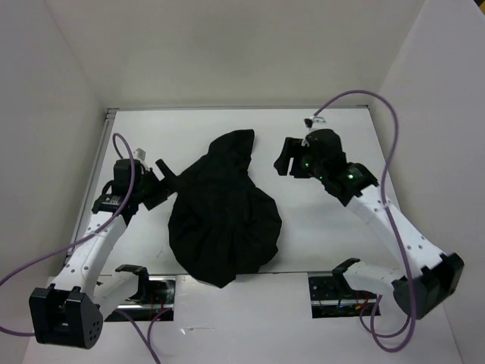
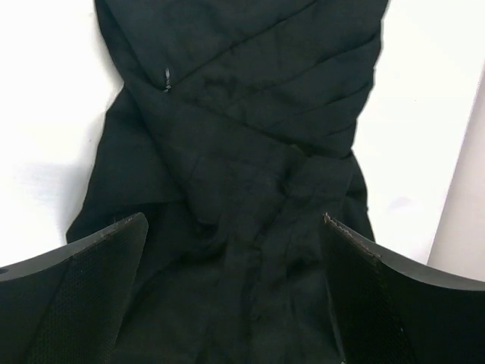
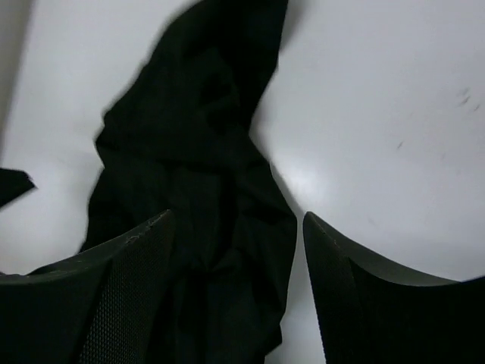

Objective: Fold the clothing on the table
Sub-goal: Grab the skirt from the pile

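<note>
On flat white rectangular tabletop (image 1: pixel 311 220), black pleated soft-fabric skirt (image 1: pixel 223 216) is laid crumpled. L gripper (image 1: pixel 167 180) & R gripper (image 1: pixel 285 161) are spread wide at either side; nothing is gripped.

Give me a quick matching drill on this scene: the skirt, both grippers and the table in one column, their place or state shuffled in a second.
Things:
1. skirt
2. left gripper
3. right gripper
4. table

Place or state:
A. jaws open, to the right of the skirt's narrow far end
B. plain white, under everything else
C. crumpled in a dark heap mid-table
D. jaws open, at the skirt's left edge

Pairs: 1-C, 2-D, 3-A, 4-B
</note>
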Controlling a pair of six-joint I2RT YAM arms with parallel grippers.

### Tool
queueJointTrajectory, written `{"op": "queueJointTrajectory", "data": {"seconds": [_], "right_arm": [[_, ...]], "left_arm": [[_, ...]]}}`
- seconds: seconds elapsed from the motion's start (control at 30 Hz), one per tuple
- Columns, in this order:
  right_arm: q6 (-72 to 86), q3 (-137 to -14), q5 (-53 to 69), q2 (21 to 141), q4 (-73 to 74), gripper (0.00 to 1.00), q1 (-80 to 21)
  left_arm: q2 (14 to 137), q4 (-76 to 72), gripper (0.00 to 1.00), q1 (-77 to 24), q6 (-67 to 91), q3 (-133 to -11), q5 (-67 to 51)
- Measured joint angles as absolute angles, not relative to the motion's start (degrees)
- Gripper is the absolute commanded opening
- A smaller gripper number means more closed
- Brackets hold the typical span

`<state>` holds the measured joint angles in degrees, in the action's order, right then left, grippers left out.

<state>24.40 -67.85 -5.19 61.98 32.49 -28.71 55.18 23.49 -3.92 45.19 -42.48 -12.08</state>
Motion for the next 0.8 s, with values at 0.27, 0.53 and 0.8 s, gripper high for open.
{"op": "queueJointTrajectory", "data": {"seconds": [0.27,0.53,0.8], "right_arm": [[26.76,-64.99,4.21,70.32,31.05,0.73,-28.71],[25.47,-65.01,18.65,85.47,25.52,0.60,-28.73],[24.99,-64.49,24.64,96.25,23.59,0.56,-29.12]], "left_arm": [[76.14,25.96,0.45,-3.92,47.35,-51.51,-8.56],[89.27,28.64,0.55,-3.86,49.74,-63.61,-3.55],[86.91,29.21,0.58,-3.84,49.82,-63.61,-2.46]]}}
